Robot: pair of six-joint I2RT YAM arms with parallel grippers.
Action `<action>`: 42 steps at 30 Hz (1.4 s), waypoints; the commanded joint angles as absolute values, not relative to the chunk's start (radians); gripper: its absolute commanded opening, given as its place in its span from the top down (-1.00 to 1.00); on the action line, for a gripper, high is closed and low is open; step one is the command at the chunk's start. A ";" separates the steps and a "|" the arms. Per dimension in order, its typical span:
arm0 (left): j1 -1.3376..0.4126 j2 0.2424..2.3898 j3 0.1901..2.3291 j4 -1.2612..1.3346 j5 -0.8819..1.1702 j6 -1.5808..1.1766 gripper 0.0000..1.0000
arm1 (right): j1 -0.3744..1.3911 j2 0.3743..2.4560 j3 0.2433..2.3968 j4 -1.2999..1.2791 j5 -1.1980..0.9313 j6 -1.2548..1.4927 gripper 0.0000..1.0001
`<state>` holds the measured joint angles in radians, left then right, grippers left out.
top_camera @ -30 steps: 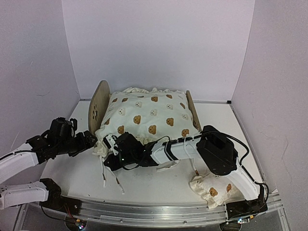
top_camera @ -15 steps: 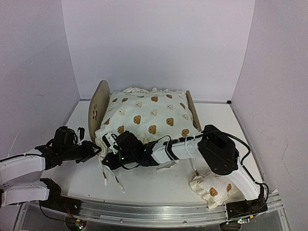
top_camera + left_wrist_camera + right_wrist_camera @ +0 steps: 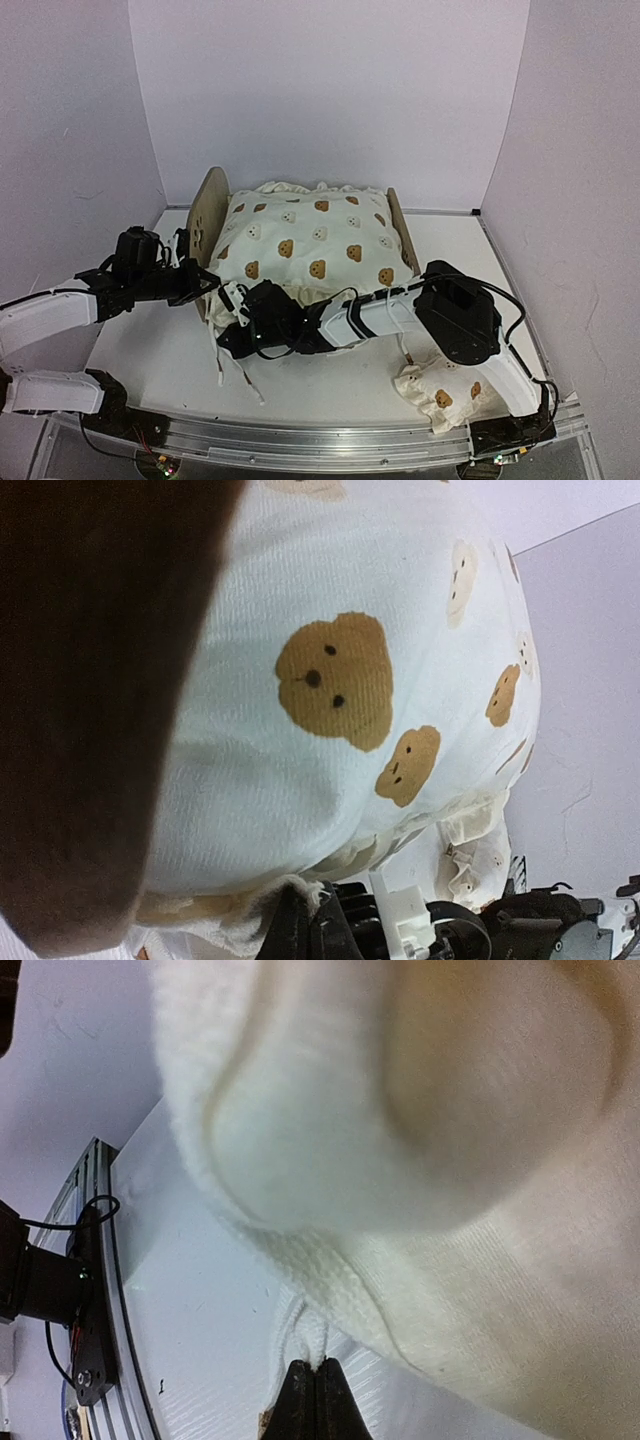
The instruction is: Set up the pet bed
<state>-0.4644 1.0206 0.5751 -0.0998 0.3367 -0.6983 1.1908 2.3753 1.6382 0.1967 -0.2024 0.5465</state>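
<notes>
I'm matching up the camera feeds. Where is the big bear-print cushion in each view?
Top external: the cushion lies centre, on the pet bed.
Left wrist: it fills the middle, right of the dark blurred headboard.
Right wrist: probably the plain cream fabric across top and right.
Shared landmark: the white table.

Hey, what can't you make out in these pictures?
Pet bed base: top view, covered by the cushion.
Exactly what the left gripper holds: top view too small; left wrist view, only pale cloth shows at the fingertips.
Small pillow: top view, partly under the right arm.
</notes>
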 commanded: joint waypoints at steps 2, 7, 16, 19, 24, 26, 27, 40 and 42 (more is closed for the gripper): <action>-0.512 1.112 0.627 -0.056 0.420 -0.649 1.00 | 1.198 2.266 1.609 0.317 -0.110 0.573 1.00; -0.521 1.059 0.559 -0.068 0.353 -0.648 1.00 | 1.198 2.264 1.639 0.321 -0.100 0.548 1.00; -0.519 0.927 0.545 -0.092 0.289 -0.646 1.00 | 1.198 2.233 1.620 0.337 -0.043 0.504 1.00; -0.518 0.960 0.569 -0.114 0.302 -0.632 1.00 | 1.198 2.251 1.656 0.314 -0.034 0.472 0.99; -0.519 0.985 0.590 -0.130 0.311 -0.619 1.00 | 1.189 2.277 1.700 0.198 0.021 0.470 0.97; -0.519 0.986 0.596 -0.135 0.317 -0.612 0.93 | 1.189 2.280 1.695 0.193 -0.005 0.457 0.96; -0.519 0.987 0.595 -0.141 0.332 -0.602 0.84 | 1.189 2.282 1.697 0.193 -0.023 0.448 0.96; -0.514 0.587 0.406 -0.340 0.181 -0.890 -0.04 | 1.187 2.311 1.717 0.193 -0.099 0.440 0.94; -0.514 0.564 0.375 -0.337 0.184 -0.921 0.06 | 1.187 2.313 1.721 0.196 -0.105 0.445 0.94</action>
